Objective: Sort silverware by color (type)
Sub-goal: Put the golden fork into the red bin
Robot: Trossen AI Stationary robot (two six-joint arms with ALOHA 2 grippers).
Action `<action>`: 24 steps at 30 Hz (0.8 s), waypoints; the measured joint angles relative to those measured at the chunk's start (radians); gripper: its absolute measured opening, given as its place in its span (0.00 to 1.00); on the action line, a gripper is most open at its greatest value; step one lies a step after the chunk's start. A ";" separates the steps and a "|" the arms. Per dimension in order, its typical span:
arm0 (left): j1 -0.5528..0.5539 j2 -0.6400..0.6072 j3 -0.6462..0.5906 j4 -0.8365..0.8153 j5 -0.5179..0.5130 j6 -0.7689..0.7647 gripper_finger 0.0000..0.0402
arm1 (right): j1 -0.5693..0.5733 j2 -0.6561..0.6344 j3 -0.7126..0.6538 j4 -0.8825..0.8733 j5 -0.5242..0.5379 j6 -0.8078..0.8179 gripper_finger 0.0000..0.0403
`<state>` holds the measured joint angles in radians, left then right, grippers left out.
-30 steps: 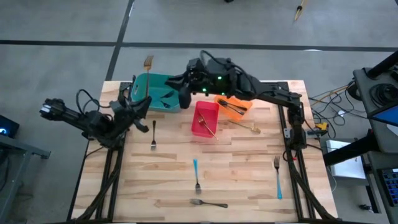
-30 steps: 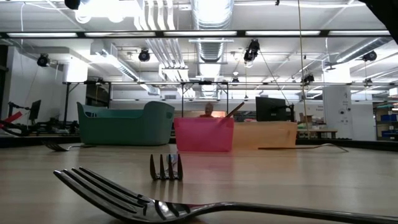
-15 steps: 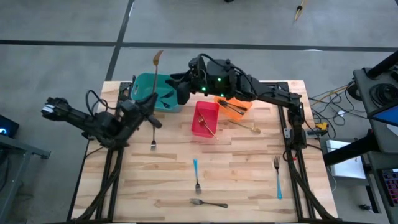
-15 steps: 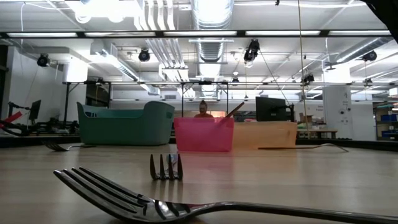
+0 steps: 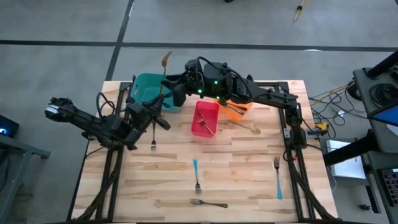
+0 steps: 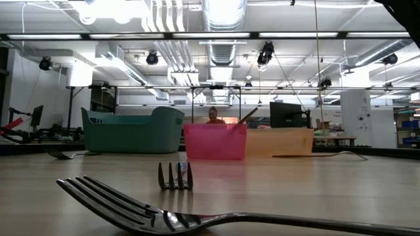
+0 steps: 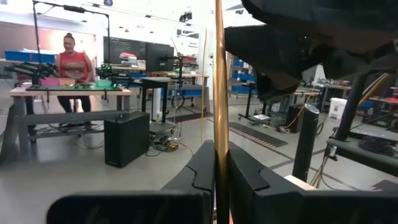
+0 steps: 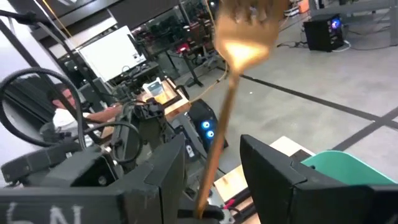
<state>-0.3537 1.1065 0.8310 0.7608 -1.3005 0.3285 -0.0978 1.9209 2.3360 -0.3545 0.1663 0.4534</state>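
While the left gripper (image 5: pixel 157 109) stays clamped on the gold fork (image 5: pixel 164 73), that fork stands tilted up above it, its tines showing past the teal bin (image 5: pixel 144 91) and the table's (image 5: pixel 249 180) far edge. Right gripper (image 5: pixel 177 94) sits just beside the fork's stem, fingers spread to either side of it without pinching; the right wrist view shows the stem (image 8: pixel 219 143) running up between them to blurred tines. Left wrist view has the stem (image 7: pixel 219 93) rising straight out of the closed fingers (image 7: pixel 200 177). Red bin (image 5: pixel 205 118) and orange bin (image 5: pixel 235 107) lie just past the right gripper; a dark-handled fork (image 5: pixel 153 135) rests close under the left one. Nearer the front edge the boards are mostly open, with two blue-handled forks (image 5: pixel 196 175) (image 5: pixel 277 177) and a silver fork (image 5: pixel 208 202) well apart from both grippers.
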 joint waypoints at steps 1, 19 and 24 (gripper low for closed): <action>0.000 0.006 0.005 0.000 -0.001 0.000 0.00 | 0.000 0.000 0.000 0.002 -0.007 0.000 0.36; 0.000 0.030 0.008 -0.001 0.009 -0.023 0.01 | 0.002 0.019 0.000 0.050 -0.015 -0.066 0.05; -0.001 0.031 0.008 -0.001 0.003 -0.041 0.04 | 0.002 0.018 0.000 0.047 -0.017 -0.070 0.04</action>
<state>-0.3543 1.1374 0.8394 0.7599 -1.2972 0.2879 -0.0959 1.9394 2.3358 -0.3078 0.1493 0.3830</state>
